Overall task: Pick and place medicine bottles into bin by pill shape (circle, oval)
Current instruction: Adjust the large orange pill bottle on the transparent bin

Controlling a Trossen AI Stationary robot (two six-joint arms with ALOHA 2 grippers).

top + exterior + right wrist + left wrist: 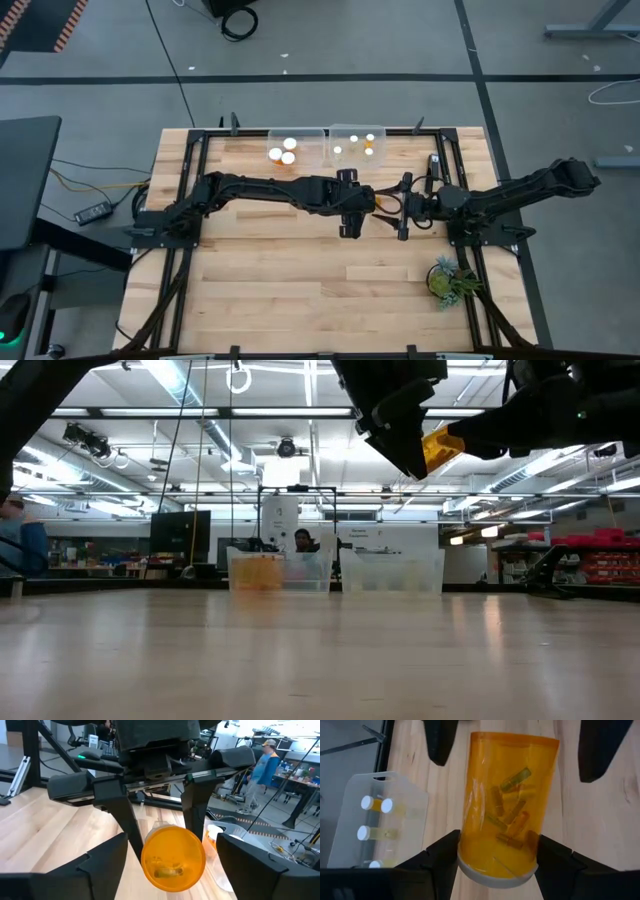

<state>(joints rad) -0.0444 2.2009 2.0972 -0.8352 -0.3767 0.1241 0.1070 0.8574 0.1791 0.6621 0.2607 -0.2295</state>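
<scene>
Pill bottle (506,805), orange with a white cap and holding elongated pills, is hanging in the air above the middle of the wooden table (300,290), clamped between the fingers of the left gripper (352,212). Right gripper (403,212) is facing it just beside, jaws spread wide and holding nothing. Two clear bins (298,147) are sitting at the far table edge; more white-capped bottles (282,152) are lying inside them.
</scene>
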